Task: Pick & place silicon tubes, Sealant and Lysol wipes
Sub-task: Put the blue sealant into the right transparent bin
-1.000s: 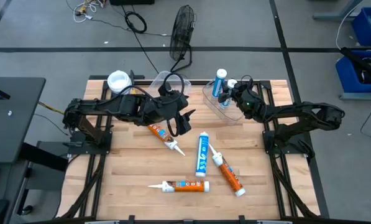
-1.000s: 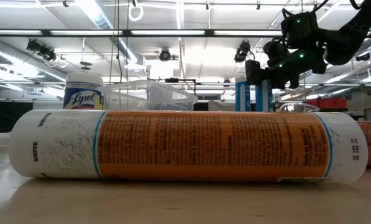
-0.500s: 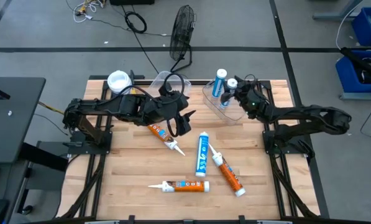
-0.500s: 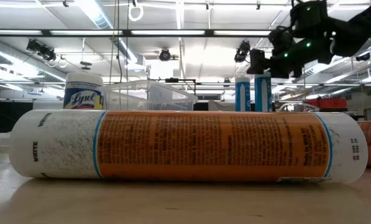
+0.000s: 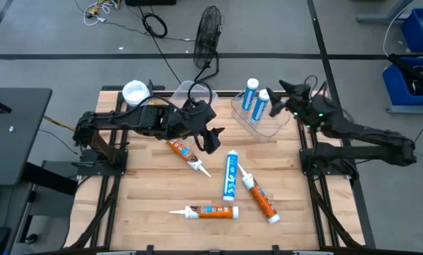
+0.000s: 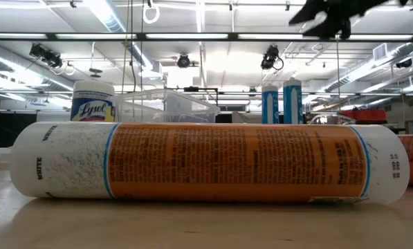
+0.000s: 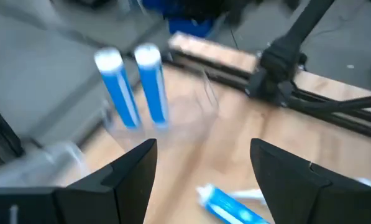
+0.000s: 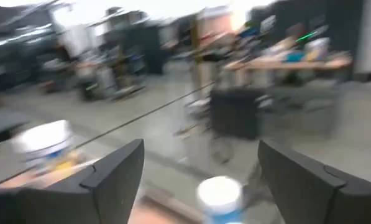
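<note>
Two blue tubes (image 5: 251,93) (image 5: 263,103) stand upright on their bases in a clear container (image 5: 257,124) at the far right; they also show in the low view (image 6: 270,105) (image 6: 292,101). My right gripper (image 5: 279,100) is open and empty, above and just right of them, high in the low view (image 6: 324,14). My left gripper (image 5: 212,139) is open and empty over the table's middle, above an orange tube (image 5: 185,155). The yellow Lysol wipes canister (image 5: 134,92) stands at the far left. A blue tube (image 5: 230,173) and two more orange tubes (image 5: 259,199) (image 5: 211,211) lie on the table.
A second clear container (image 5: 186,92) stands at the far middle, right of the Lysol canister. In the low view an orange tube (image 6: 206,162) lies across the front and hides most of the table. A fan (image 5: 210,32) stands beyond the far edge.
My right gripper has risen off the top of the nearer blue tube and drawn back toward the table's right edge. That tube stays upright in the clear container beside the other one.
</note>
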